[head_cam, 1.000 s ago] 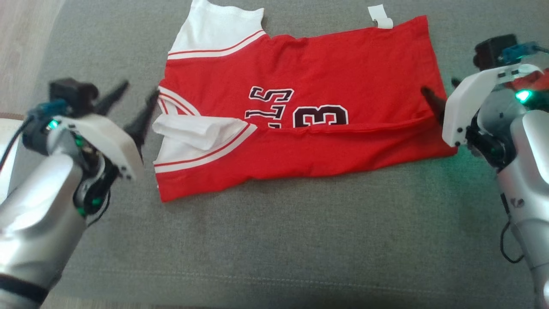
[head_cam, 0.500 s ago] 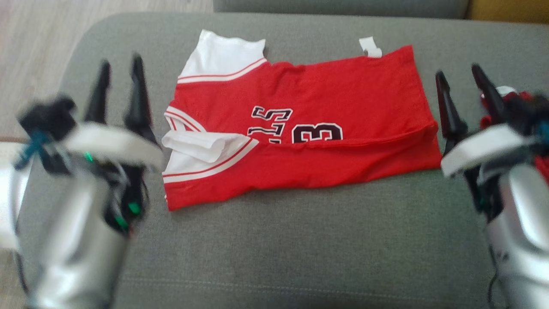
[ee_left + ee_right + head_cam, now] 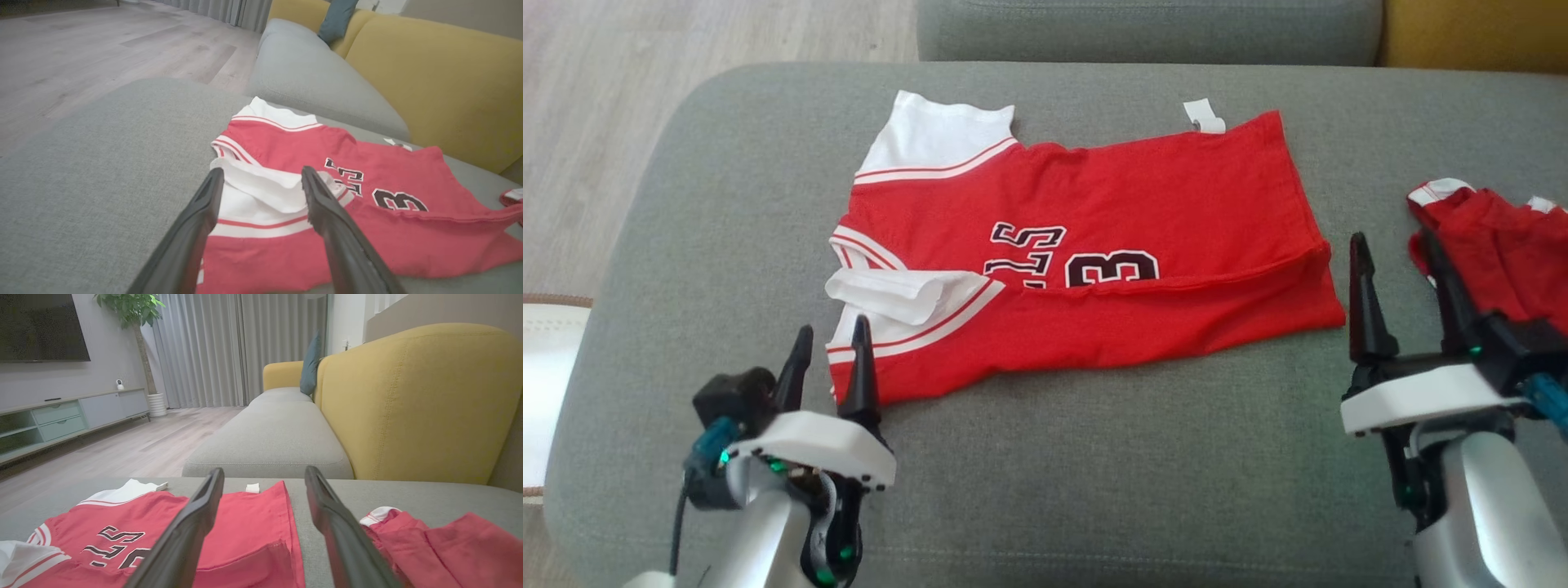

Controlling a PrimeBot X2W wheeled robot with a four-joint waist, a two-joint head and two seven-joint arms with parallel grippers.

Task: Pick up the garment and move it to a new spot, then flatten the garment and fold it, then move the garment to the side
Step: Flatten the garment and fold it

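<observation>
Red jersey (image 3: pixel 1135 204), flattened on grey cushion (image 3: pixel 1094 490) and folded once (further folding and sideways move are judged outstanding); left gripper (image 3: pixel 832 327) and right gripper (image 3: pixel 1388 238) are held wide open, empty.

My left gripper (image 3: pixel 262 172): jaws spread wide, nothing between them. I see the white sleeve of the garment (image 3: pixel 286 143) framed between my fingers. The red jersey lies flat on the grey cushion (image 3: pixel 102 147), black "3" showing. Yellow backrest (image 3: pixel 433 81) behind, teal pillow (image 3: pixel 337 20) farther along, wood floor (image 3: pixel 81 49) beside.
</observation>
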